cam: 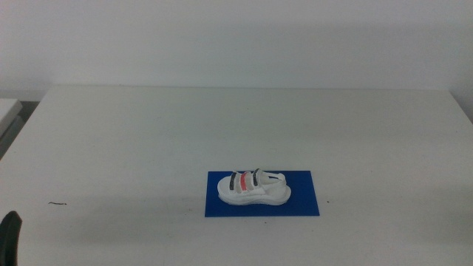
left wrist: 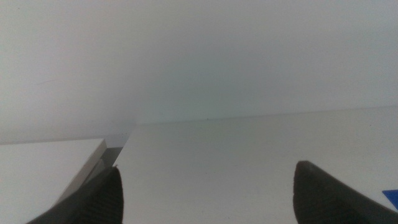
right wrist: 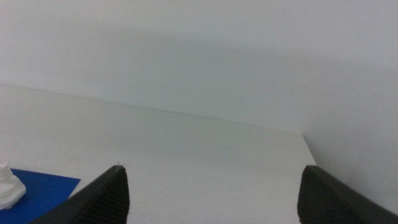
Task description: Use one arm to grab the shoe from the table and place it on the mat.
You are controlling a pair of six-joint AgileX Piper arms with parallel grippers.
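The white shoe [cam: 253, 187], with black and red straps, lies on its sole on the dark blue mat [cam: 303, 203], near the front of the white table [cam: 236, 125]. Both arms are drawn back from it. My left gripper [left wrist: 208, 199] is open and empty; only a black tip of it [cam: 11, 236] shows at the bottom left of the middle view. My right gripper [right wrist: 211, 193] is open and empty and is out of the middle view. The right wrist view shows the mat's edge [right wrist: 43, 186] and a bit of the shoe [right wrist: 9, 190]. The left wrist view shows a mat corner [left wrist: 392, 196].
A second white surface [cam: 7, 111] stands beside the table's left edge with a gap between them; it also shows in the left wrist view [left wrist: 50, 162]. A small dark mark [cam: 57, 203] lies on the table at the front left. A white wall stands behind.
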